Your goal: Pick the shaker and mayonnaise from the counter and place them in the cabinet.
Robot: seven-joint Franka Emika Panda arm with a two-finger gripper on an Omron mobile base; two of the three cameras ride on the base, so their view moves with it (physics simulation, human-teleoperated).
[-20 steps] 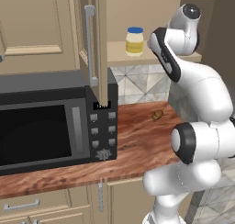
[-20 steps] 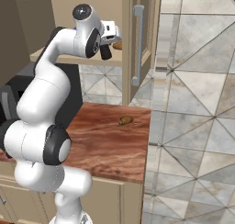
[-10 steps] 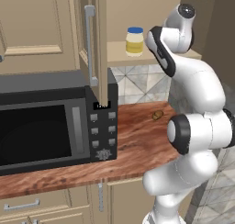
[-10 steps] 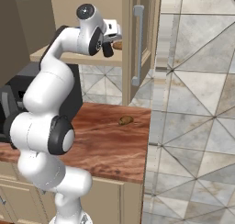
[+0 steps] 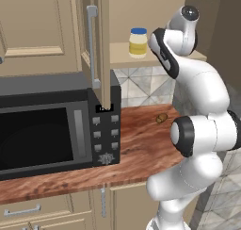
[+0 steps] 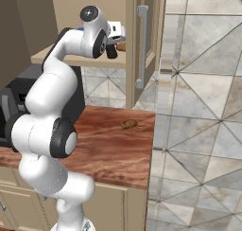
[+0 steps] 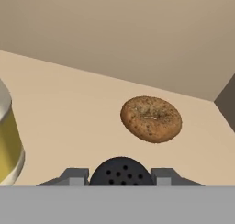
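Already most of the task appears done. Nearest, the shaker (image 7: 120, 171) is seen pinched between the tips of the tool (image 7: 120, 177), its perforated black top showing, carried inside the cabinet (image 5: 160, 17) above its shelf (image 7: 82, 113). Just to the tool's left the mayonnaise (image 5: 138, 42) is already set on that shelf. Ahead and slightly right of the tool, a brown seeded bagel (image 7: 151, 118) lies on the shelf. What seems left: the shaker is to be lowered, released, and the arm withdrawn.
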